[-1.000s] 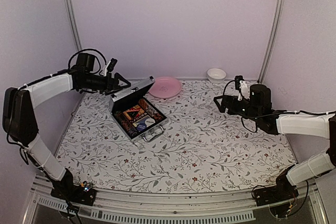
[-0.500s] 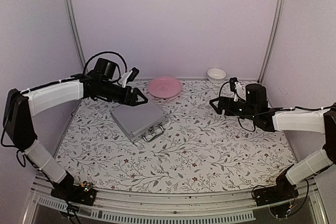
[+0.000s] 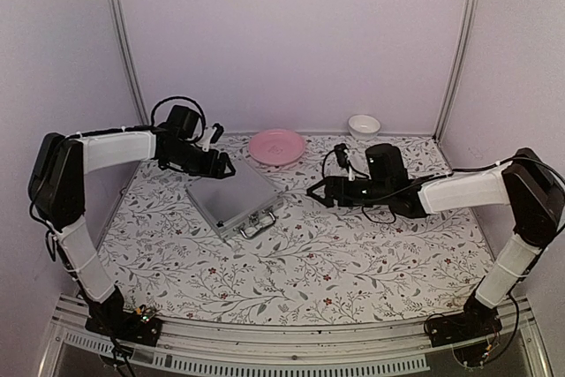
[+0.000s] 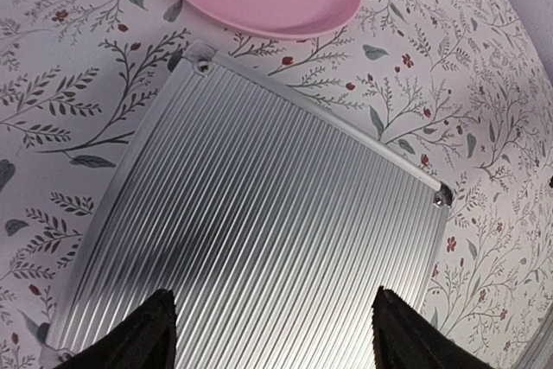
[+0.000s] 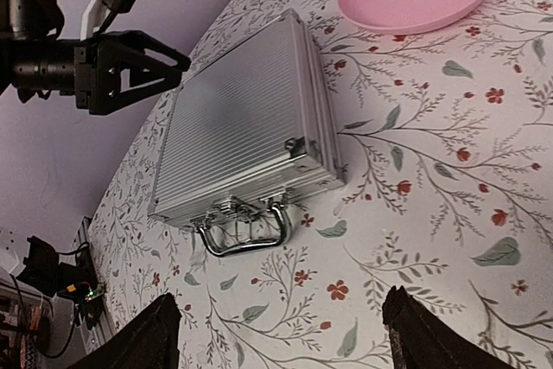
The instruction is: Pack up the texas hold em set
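Note:
The texas hold em set is a ribbed silver case [image 3: 233,199] lying with its lid down on the flowered table, its metal handle [image 5: 246,229] toward the front. Chips and cards are hidden inside. My left gripper [image 3: 226,168] hovers open just above the case's back edge; in the left wrist view the ribbed lid [image 4: 259,231] fills the space between its fingertips [image 4: 151,330]. My right gripper [image 3: 313,192] is open with nothing in it, to the right of the case; in the right wrist view its fingertips [image 5: 415,326] frame bare tablecloth below the handle.
A pink plate [image 3: 276,146] sits just behind the case. A small white bowl [image 3: 364,124] stands at the back right by the wall. Purple walls close in the table on three sides.
The open case's lid came down and now lies shut. The left gripper moved over the lid. The right arm swung left toward the case, its jaws narrowing a little.

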Robot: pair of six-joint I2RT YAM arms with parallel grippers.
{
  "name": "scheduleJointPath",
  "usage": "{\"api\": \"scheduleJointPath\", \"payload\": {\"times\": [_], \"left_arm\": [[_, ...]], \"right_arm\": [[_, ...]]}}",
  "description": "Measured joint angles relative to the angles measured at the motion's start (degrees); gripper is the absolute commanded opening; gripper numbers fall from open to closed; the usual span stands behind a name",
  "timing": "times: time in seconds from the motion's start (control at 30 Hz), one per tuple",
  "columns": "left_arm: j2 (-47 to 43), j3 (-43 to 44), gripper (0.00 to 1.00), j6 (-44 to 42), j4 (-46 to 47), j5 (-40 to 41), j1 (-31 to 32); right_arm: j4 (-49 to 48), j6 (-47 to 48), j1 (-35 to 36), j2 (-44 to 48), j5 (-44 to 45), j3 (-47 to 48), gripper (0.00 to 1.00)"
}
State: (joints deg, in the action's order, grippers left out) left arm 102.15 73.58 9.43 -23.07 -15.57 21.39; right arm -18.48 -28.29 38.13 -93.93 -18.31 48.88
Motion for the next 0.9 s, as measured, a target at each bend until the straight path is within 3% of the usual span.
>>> {"api": "scheduleJointPath", "payload": {"times": [0.33, 0.9], "left_arm": [[0.0, -1.2, 0.45, -1.7, -0.2, -5.2, 0.4], [0.0, -6.6, 0.40, -3.9, -1.5, -5.6, 2.6]], "right_arm": [[-0.2, -2.0, 9.5, -16.2, -6.4, 13.7, 0.74], [2.3, -3.5, 10.7, -31.3, -8.3, 29.5, 0.69]]}}
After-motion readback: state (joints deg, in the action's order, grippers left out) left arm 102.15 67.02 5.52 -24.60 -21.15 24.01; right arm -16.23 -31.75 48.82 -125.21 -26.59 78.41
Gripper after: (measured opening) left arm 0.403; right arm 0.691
